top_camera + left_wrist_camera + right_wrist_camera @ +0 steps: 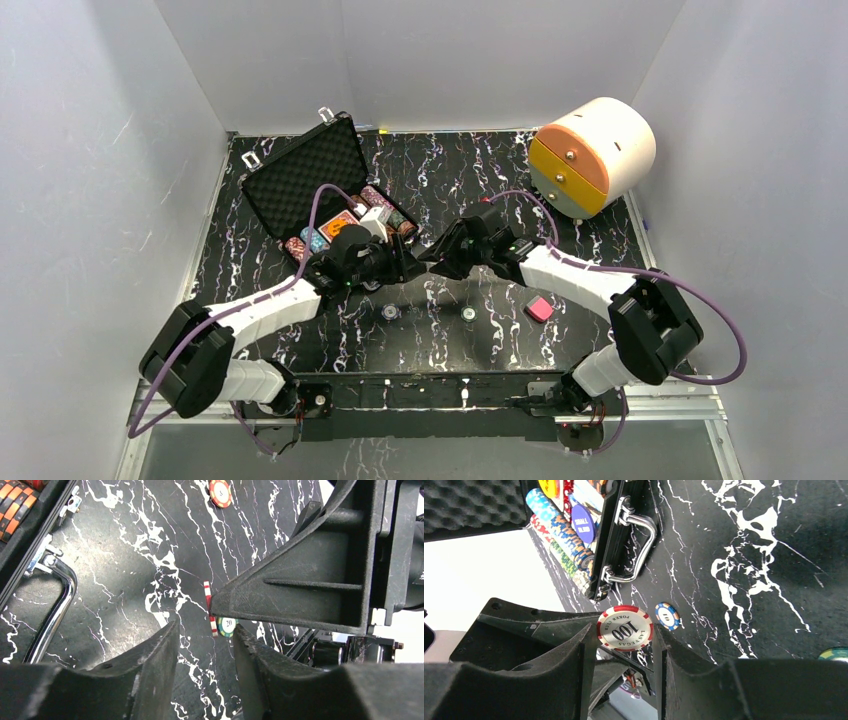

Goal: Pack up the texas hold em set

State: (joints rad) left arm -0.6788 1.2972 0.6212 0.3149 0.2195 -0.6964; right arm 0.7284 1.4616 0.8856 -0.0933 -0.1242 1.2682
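Black case (300,178) lies open at the back left of the marble table (460,165), with chip rows (312,242) inside. The right gripper (624,632) pinches a red-and-white 100 chip (625,625) just in front of the case. The left gripper (204,630) is half open, its tips flanking that chip's edge; we see no contact. We spot loose chips (389,312) nearer the bases.

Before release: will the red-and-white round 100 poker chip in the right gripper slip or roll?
Probably stiff: the red-and-white 100 chip sits unbent in the right gripper. Gripped only at its rim, it may pivot or slip. Dropped on edge, it would likely roll across the marbled table.
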